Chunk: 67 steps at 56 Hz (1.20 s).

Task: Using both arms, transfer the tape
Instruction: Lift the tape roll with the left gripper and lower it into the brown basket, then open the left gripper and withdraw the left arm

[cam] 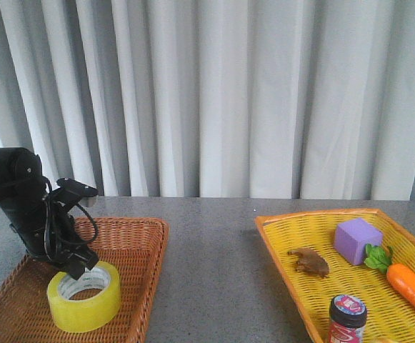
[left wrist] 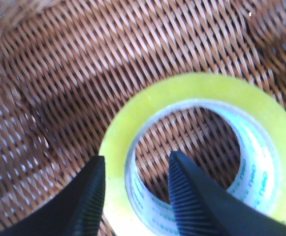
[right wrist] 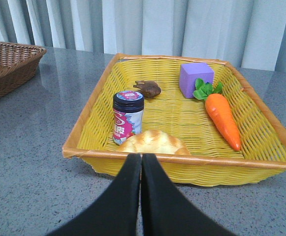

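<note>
The tape (cam: 84,296), a yellow roll with a white core, lies flat in the brown wicker basket (cam: 152,239) at the left. My left gripper (cam: 78,268) hangs over its rim, open. In the left wrist view the tape (left wrist: 206,88) lies at the lower right on the basket weave (left wrist: 74,69). The left gripper (left wrist: 138,158) straddles the roll's wall, one finger outside and one inside the core, with a gap showing inside. My right gripper (right wrist: 141,157) is shut on nothing, over the grey table in front of the yellow basket (right wrist: 182,160). The front view does not show it.
The yellow basket (cam: 268,223) at the right holds a purple cube (cam: 358,241), a carrot (cam: 411,286), a dark-lidded jar (cam: 347,318) and a brown lump (cam: 309,261). A bread roll (right wrist: 155,142) lies by the jar (right wrist: 128,117). A grey curtain hangs behind.
</note>
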### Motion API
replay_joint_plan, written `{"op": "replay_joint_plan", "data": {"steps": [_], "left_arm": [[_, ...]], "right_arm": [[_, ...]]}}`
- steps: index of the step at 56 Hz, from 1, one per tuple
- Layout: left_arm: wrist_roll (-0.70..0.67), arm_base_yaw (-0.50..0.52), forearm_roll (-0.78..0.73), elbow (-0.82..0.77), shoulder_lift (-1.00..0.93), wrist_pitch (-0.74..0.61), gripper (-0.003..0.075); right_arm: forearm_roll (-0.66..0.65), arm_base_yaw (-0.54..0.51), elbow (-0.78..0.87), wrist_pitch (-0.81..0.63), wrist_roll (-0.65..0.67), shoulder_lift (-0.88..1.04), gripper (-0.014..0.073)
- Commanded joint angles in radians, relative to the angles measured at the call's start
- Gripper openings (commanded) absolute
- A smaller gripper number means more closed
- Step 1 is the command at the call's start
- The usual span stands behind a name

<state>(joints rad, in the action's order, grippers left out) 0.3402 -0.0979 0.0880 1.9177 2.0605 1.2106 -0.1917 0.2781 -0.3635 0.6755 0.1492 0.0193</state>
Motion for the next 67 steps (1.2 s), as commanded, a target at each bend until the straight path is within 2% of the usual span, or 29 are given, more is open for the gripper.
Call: {"op": "replay_joint_plan", "data": {"steps": [1, 13, 20, 44, 57, 67], "left_arm": [[-0.017, -0.003, 0.018, 0.026, -0.083, 0.016, 0.0311], [-0.042, -0.003, 0.037, 0.026, -0.185, 0.040, 0.0297], [-0.042, -0.003, 0.041, 0.026, -0.275, 0.040, 0.0263], [-0.087, -0.003, 0.035, 0.026, -0.594, 0.040, -0.0009], [-0.086, -0.003, 0.034, -0.030, -0.750, 0.039, -0.0006], [-0.090, -0.003, 0.033, -0.267, -0.938, -0.007, -0.0006]], "right_arm": [[-0.014, -0.003, -0.021, -0.082, 0.002, -0.019, -0.0004], [-0.014, -0.003, -0.021, -0.082, 0.002, -0.019, -0.0004], [-0.015, -0.003, -0.021, -0.083, 0.002, -0.019, -0.0004], [-0.014, -0.003, -0.021, -0.081, 0.002, -0.019, -0.0004], [-0.014, -0.003, -0.021, -0.082, 0.002, -0.019, -0.0004], [-0.014, -0.003, -0.021, -0.082, 0.002, -0.019, -0.0004]]}}
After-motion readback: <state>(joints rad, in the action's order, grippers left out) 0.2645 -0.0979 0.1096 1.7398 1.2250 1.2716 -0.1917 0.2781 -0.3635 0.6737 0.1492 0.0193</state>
